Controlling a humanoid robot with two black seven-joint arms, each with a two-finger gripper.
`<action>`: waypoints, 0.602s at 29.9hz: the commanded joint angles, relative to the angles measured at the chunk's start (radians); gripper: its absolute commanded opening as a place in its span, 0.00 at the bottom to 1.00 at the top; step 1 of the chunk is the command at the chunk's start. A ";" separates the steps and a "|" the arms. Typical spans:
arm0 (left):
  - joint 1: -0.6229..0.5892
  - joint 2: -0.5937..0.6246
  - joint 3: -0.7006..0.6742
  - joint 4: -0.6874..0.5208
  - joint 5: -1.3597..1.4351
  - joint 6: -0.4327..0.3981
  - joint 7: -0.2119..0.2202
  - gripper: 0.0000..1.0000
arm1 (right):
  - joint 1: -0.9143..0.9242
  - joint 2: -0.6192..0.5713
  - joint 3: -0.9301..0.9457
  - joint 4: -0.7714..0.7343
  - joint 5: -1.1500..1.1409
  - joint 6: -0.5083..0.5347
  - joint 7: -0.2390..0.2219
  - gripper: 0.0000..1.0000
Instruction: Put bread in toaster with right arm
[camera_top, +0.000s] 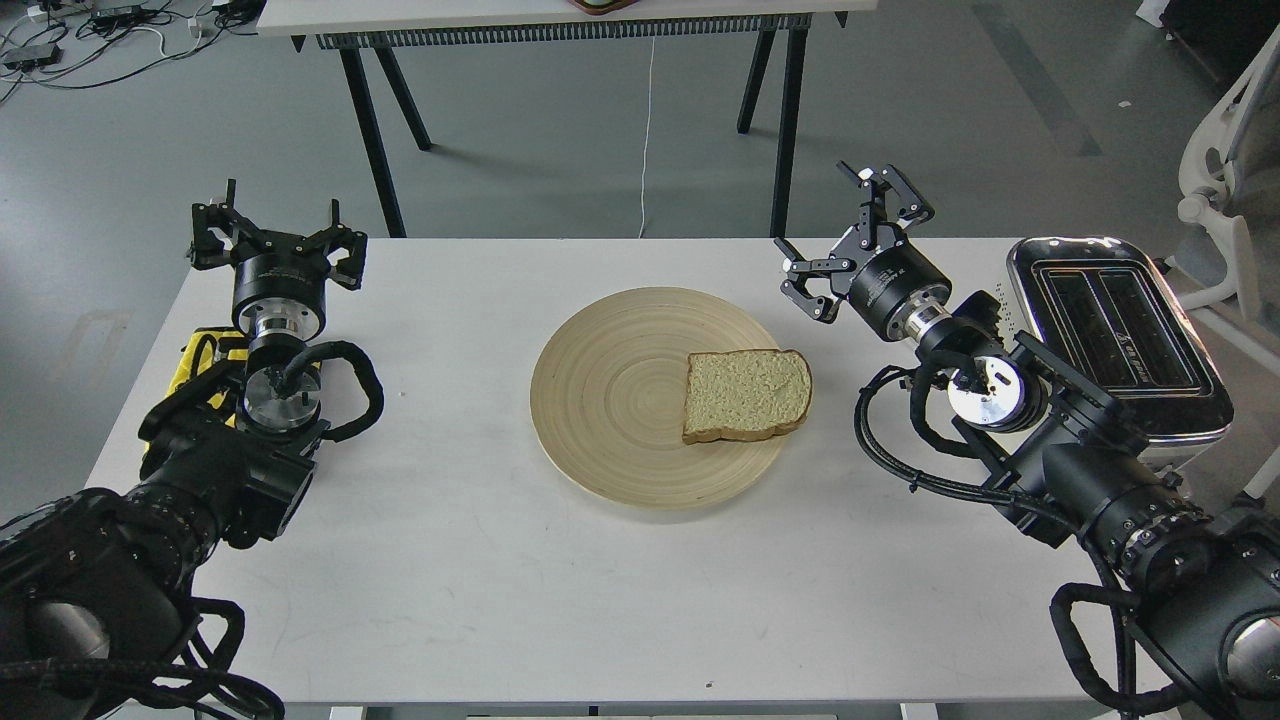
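Here's the white tabletop (450, 580), and right in the middle sits a round, pale wooden plate (610, 400). The bread (746, 395), a tan speckled slice with a brown crust, lies flat on the plate's right side, its right edge near the rim. Nothing is touching it.

Over on the right, the right arm (1040, 440) reaches in from the lower right corner, cables looping beneath its silver wrist ring. Its pincer (845, 235) hangs above the tabletop beyond the plate's upper right edge, fingers spread wide apart and holding nothing. It is clear of the bread, up and to the right of the slice.

Just behind that arm, the toaster (1120, 335) stands at the tabletop's right edge, chrome top gleaming, both black slots facing up and unfilled. The arm's wrist partly covers its near left side.

On the far left, the left arm (200, 450), with a yellow part beside it, rests over the tabletop's left edge. Its pincer (277, 240) is spread wide too, gripping nothing, well apart from the plate.
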 joint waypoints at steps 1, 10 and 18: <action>0.000 0.001 0.000 0.000 0.000 0.000 0.002 1.00 | 0.000 -0.001 -0.001 -0.001 -0.001 0.000 0.000 1.00; 0.001 0.000 0.002 -0.001 0.000 0.000 0.000 1.00 | -0.008 -0.002 -0.015 0.008 -0.002 0.000 0.000 1.00; 0.001 0.000 0.002 -0.001 0.000 0.000 0.000 1.00 | 0.047 -0.005 -0.145 -0.007 -0.021 0.000 0.001 1.00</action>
